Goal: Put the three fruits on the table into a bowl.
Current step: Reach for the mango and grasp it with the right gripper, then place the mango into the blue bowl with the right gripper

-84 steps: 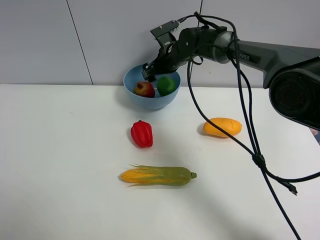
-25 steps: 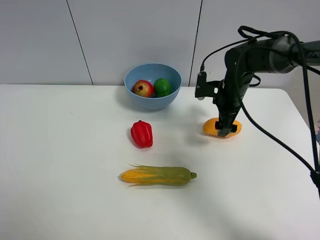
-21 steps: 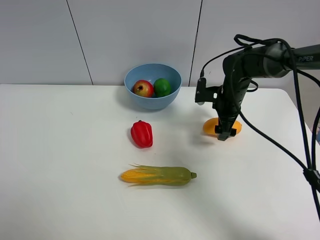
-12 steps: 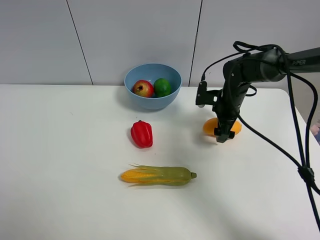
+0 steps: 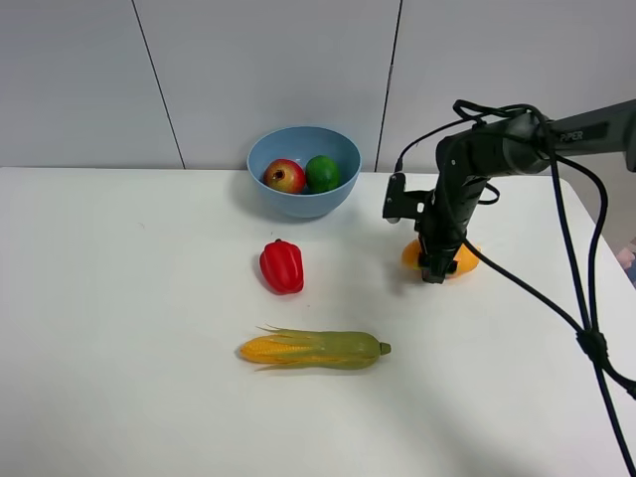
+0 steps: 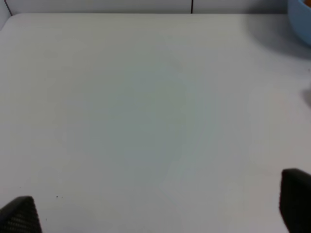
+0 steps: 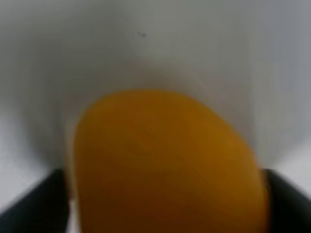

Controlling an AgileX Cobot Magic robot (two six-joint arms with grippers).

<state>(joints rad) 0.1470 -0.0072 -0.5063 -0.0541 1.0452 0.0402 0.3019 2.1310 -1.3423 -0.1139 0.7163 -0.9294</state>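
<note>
Right jaws down over the mango [image 5: 463, 261], the other two fruits in the bowl [image 5: 303, 204].
Exterior high: the pomegranate [image 5: 285, 176] and lime [image 5: 321, 172] sit side by side in the light-blue bowl at the back of the white counter [image 5: 129, 328]. The mango lies on the counter well to the right of it, with the right jaws pointing down astride it. A red bell pepper [image 5: 282, 266] and a corn cob [image 5: 313, 349] lie nearer the front. Left wrist: the left jaws stand wide above the counter, and a sliver of the bowl shows at one corner. Right wrist: the blurred mango fills the gap between the widely spread jaws; I cannot tell whether they press on it.
</note>
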